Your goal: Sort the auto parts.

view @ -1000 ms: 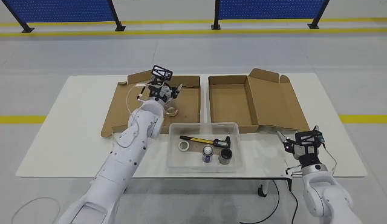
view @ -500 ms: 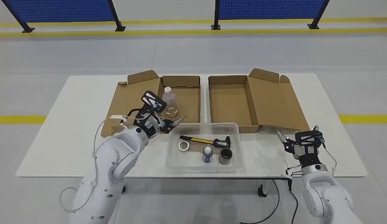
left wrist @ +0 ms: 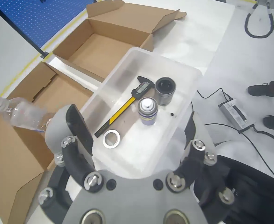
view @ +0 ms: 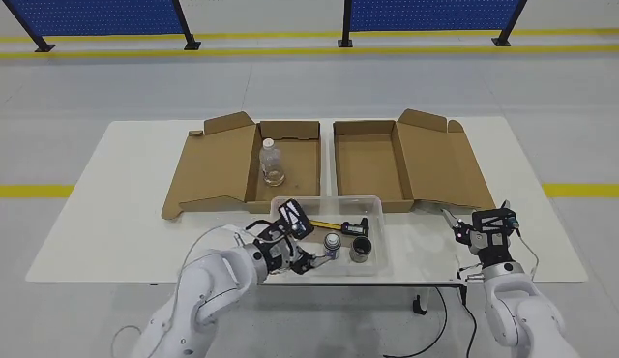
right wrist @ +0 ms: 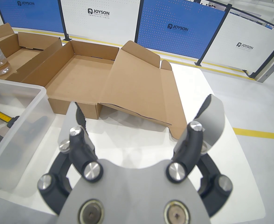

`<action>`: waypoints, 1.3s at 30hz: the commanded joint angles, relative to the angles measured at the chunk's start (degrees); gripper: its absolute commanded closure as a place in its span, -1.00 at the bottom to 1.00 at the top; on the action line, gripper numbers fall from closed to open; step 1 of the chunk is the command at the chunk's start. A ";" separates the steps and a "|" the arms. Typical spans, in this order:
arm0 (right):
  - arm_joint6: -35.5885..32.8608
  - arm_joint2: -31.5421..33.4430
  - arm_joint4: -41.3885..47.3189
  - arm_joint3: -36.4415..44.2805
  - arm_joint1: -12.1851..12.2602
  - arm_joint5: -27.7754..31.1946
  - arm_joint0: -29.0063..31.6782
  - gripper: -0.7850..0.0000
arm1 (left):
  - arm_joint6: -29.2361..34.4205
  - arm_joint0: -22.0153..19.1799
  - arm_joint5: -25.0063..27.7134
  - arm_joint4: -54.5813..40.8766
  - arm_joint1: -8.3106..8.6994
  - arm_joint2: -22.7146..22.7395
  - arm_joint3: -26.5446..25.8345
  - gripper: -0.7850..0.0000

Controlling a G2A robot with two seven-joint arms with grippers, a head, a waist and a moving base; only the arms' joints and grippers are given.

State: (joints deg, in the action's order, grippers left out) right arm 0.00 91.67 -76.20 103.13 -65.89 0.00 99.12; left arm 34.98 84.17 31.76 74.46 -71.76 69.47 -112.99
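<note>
Left gripper (left wrist: 133,115) is up first: jaws spread wide, nothing between them, poised above the near end of the clear rectangular plastic bin (left wrist: 185,71) at the front of the white table (view: 116,213). Below it are the parts waiting to be sorted: a flat silver metal ring (left wrist: 111,138) closest to the fingers, a yellow-and-black digital caliper (left wrist: 127,104) lying on a diagonal, a small purple-banded spray can with a white cap (left wrist: 147,111) standing upright just beside it, and a dark metal cylinder with a hollow bore (left wrist: 165,90) standing at the far side. A clear plastic bottle (view: 272,162) stands in the left of the two open brown cardboard boxes (view: 295,169). The right box (view: 372,164) looks bare inside. Over at the table's front right corner, the right gripper (right wrist: 143,102) hangs wide open too, holding nothing, well apart from the bin. This looks like the pick phase for the next part, with four pieces left in the bin. The next move calls for choosing one, likely the ring or the can, dropping between the bin walls, and straddling it squarely. The ring lies flat, so pinching it could be tricky, while the can offers an easier grip.
</note>
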 commanded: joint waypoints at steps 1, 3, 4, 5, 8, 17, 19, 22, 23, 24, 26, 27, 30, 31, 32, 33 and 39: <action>0.00 0.00 0.00 0.00 0.00 0.00 0.00 -1.00 | -0.42 -0.85 -1.02 1.00 -0.19 -2.27 1.09 -1.00; 0.00 0.00 0.00 0.00 0.00 0.00 0.00 -1.00 | -0.80 -1.86 -2.20 1.35 -0.44 -4.24 2.26 -1.00; 0.00 0.00 0.00 0.00 0.00 0.00 0.00 -1.00 | -0.92 -2.51 -2.89 1.63 -0.57 -5.12 2.92 -1.00; 0.00 0.00 0.00 0.00 0.00 0.00 0.00 -1.00 | -1.15 -3.25 -3.60 1.99 -0.72 -5.98 3.63 -1.00; 0.00 0.00 0.00 0.00 0.00 0.00 0.00 -1.00 | -1.55 -5.53 -5.89 2.49 -1.21 -8.40 6.26 -1.00; 0.00 0.00 0.00 0.00 0.00 0.00 0.00 -1.00 | -2.52 -11.80 -12.11 3.27 -2.73 -13.69 14.47 -1.00; 0.00 0.00 0.00 0.00 0.00 0.00 0.00 -1.00 | -2.14 -12.66 -12.20 3.21 -2.91 -14.34 15.85 -1.00; 0.00 0.00 0.00 0.00 0.00 0.00 0.00 -1.00 | -2.26 -13.16 -12.32 3.68 -3.02 -14.94 17.73 -1.00; 0.00 0.00 0.00 0.00 0.00 0.00 0.00 -1.00 | -2.37 -13.31 -12.56 4.06 -3.04 -15.04 18.22 -1.00; 0.00 0.00 0.00 0.00 0.00 0.00 0.00 -1.00 | -2.54 -13.36 -12.77 4.02 -3.07 -15.12 18.73 -1.00; 0.00 0.00 0.00 0.00 0.00 0.00 0.00 -1.00 | -2.65 -13.60 -12.93 4.21 -3.12 -15.26 19.64 -1.00; 0.00 0.00 0.00 0.00 0.00 0.00 0.00 -1.00 | -2.70 -13.70 -13.01 4.35 -3.13 -15.32 20.01 -1.00; 0.00 0.00 0.00 0.00 0.00 0.00 0.00 -1.00 | -2.72 -13.81 -13.31 4.92 -3.16 -15.50 21.02 -1.00; 0.00 0.00 0.00 0.00 0.00 0.00 0.00 -1.00 | -2.71 -13.86 -13.34 5.04 -3.17 -15.58 21.30 -1.00; 0.00 0.00 0.00 0.00 0.00 0.00 0.00 -1.00 | -2.76 -13.93 -13.43 5.20 -3.18 -15.61 21.50 -1.00; 0.00 0.00 0.00 0.00 0.00 0.00 0.00 -1.00 | -2.80 -13.94 -13.56 5.29 -3.19 -15.63 21.71 -1.00; 0.00 0.00 0.00 0.00 0.00 0.00 0.00 -1.00 | -2.73 -14.17 -13.84 5.32 -3.33 -16.12 23.38 -0.95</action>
State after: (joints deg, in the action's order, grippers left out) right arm 0.00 91.67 -76.20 103.13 -65.89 0.00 99.12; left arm 32.35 70.07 17.91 79.76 -75.05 53.47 -89.82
